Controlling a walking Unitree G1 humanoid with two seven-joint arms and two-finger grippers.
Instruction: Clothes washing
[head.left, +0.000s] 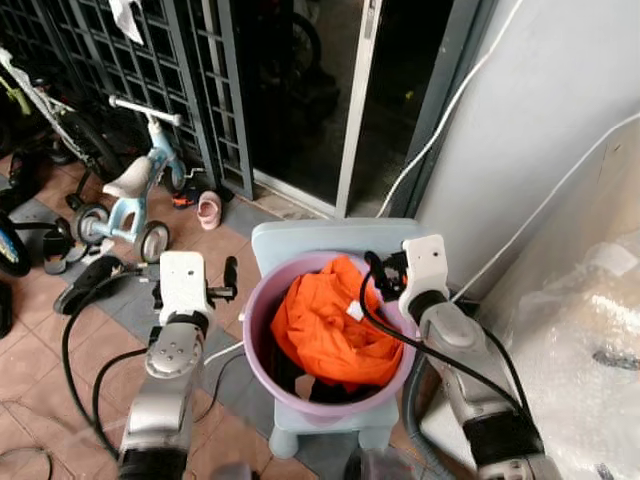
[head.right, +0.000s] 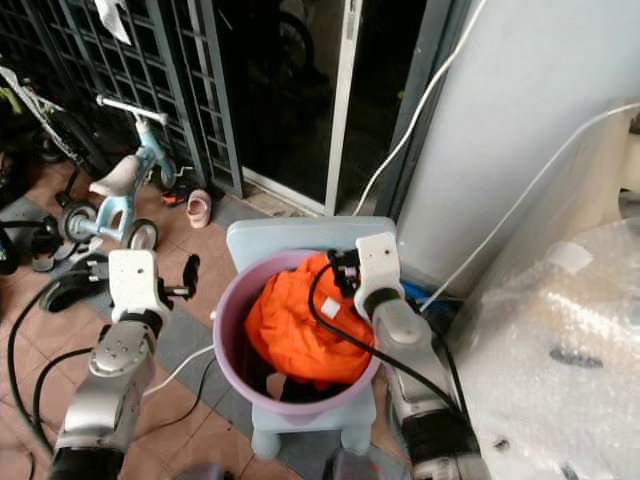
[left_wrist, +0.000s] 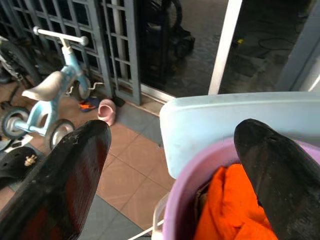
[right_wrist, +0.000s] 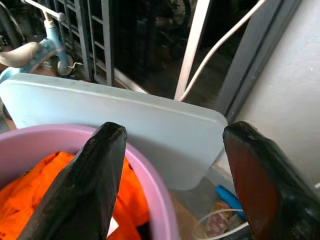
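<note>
Clothes (head.left: 325, 330) fill a purple tub (head.left: 262, 300) on a stool (head.left: 300, 238). Left end effector (left_wrist: 165, 165) and right end effector (right_wrist: 172, 170) gape wide at its rim, holding nothing.

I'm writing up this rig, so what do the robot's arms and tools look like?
Both arms are silver metal tubes with black bands near the base, white boxy wrist housings and looping black cables. The left tool and right tool each have two long black fingers, broad, matte and scuffed up close.
</note>
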